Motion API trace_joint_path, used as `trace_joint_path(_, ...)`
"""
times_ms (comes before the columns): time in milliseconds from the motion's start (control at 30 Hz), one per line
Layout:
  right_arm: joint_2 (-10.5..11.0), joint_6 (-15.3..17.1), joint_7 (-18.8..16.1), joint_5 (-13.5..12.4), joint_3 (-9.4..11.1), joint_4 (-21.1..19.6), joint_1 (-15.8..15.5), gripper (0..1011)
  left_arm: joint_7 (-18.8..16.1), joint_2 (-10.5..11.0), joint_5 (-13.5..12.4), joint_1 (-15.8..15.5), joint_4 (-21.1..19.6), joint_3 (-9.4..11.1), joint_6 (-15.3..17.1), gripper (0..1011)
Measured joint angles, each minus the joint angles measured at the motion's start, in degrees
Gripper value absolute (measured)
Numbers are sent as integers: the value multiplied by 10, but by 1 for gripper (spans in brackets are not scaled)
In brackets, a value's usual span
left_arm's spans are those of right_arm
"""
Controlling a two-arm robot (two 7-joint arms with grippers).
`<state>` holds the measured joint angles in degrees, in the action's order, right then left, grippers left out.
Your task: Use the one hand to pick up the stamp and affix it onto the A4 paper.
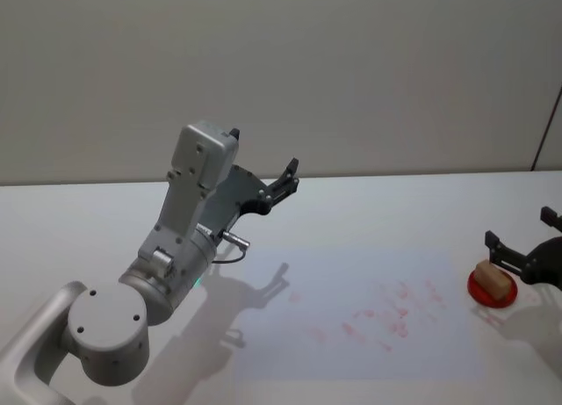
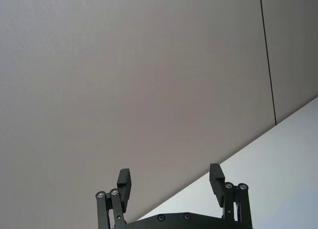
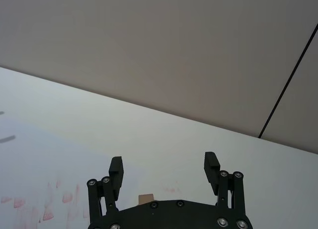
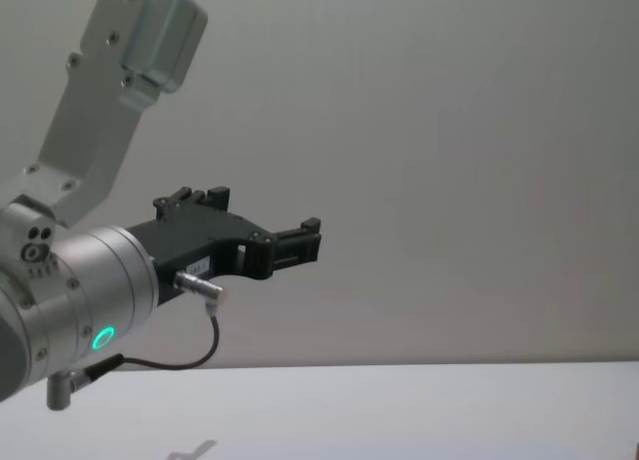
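On red dish [image 1: 490, 302], wooden stamp [image 1: 493, 280]

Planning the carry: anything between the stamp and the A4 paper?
Nothing visible. The stamp sits on a red pad just right of the A4 paper, the open right gripper at it; the left gripper is raised far left.

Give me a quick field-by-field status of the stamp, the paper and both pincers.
stamp: lying on a red pad, right of the paper, not gripped
paper: flat on the table, red prints across its middle and right
right pincer: open, close by the stamp
left pincer: open, raised over the table's left side, idle
step: grasp not yet made
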<state>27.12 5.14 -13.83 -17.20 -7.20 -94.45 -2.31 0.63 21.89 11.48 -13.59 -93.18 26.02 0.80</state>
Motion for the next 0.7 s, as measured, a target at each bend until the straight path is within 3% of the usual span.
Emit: trace_joint_path(700, -6, 26, -21, 3, -8, 14, 1, 1001, 0, 0, 0, 0, 0, 0, 0, 1001)
